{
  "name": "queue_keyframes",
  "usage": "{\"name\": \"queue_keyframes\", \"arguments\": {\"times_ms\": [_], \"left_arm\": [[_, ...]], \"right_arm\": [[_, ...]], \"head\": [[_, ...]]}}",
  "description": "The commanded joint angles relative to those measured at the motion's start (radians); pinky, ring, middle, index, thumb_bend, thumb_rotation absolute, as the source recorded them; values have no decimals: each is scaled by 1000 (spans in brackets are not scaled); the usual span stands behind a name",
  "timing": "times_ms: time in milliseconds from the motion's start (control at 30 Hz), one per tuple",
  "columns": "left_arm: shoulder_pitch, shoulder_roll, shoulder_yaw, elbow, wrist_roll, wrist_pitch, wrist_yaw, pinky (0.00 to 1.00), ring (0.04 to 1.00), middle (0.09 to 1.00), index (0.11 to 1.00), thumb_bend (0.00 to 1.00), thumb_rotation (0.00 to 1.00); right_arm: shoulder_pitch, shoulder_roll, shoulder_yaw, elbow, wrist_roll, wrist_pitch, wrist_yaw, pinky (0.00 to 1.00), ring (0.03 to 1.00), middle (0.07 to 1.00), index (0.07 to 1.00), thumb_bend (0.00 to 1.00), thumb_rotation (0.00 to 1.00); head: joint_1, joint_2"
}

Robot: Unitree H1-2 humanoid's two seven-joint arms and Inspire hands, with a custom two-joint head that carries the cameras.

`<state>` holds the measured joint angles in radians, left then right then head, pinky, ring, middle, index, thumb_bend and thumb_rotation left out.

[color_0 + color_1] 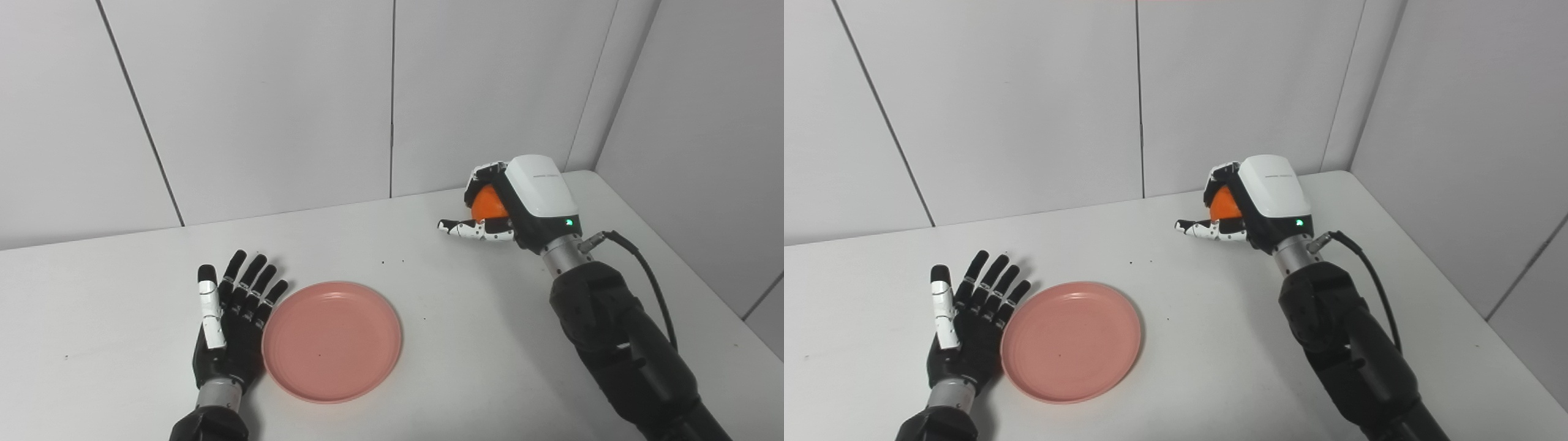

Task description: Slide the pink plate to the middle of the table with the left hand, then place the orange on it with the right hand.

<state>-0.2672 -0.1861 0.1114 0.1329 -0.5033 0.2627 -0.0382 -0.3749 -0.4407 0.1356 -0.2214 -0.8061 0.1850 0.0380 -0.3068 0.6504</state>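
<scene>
The round pink plate (332, 340) lies flat on the white table (465, 343), left of the middle and near the front. My left hand (231, 318) rests open on the table right beside the plate's left rim, fingers straight and spread, pointing away from me. At the back right, my right hand (511, 205) is shut on the orange (488, 204); its fingers curl over the fruit and the thumb sticks out to the left. Only a part of the orange shows between the fingers.
Pale wall panels (263, 104) close the table's far side, and a further wall (704, 122) runs along its right side. A few small dark specks (392, 262) dot the tabletop behind the plate. A black cable (643, 263) loops from my right wrist.
</scene>
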Motion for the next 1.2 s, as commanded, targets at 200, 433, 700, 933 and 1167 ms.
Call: {"name": "queue_keyframes", "arguments": {"times_ms": [200, 433, 700, 933, 1167], "left_arm": [[75, -54, -13, 58, 35, 63, 79, 732, 834, 805, 848, 756, 734], [82, -64, -25, 60, 28, 54, 78, 762, 848, 807, 864, 756, 743], [84, -69, -34, 65, 34, 45, 90, 744, 844, 806, 859, 777, 722], [86, -68, -41, 70, 36, 37, 88, 750, 834, 808, 856, 781, 723], [90, -73, -54, 73, 54, 34, 89, 736, 839, 809, 852, 772, 735]], "right_arm": [[-59, 42, -4, -65, 7, -31, 12, 86, 133, 207, 266, 497, 470], [-74, 88, 13, -64, 27, -40, 24, 84, 132, 206, 293, 507, 491], [-101, 113, 50, -65, 47, -78, 33, 79, 123, 191, 255, 512, 486], [-107, 135, 93, -66, 68, -116, 48, 100, 149, 225, 326, 512, 445], [-108, 156, 121, -55, 73, -147, 62, 116, 167, 246, 308, 535, 439]], "head": [[55, 0], [100, 2], [136, -1], [149, -3], [186, -7]]}}
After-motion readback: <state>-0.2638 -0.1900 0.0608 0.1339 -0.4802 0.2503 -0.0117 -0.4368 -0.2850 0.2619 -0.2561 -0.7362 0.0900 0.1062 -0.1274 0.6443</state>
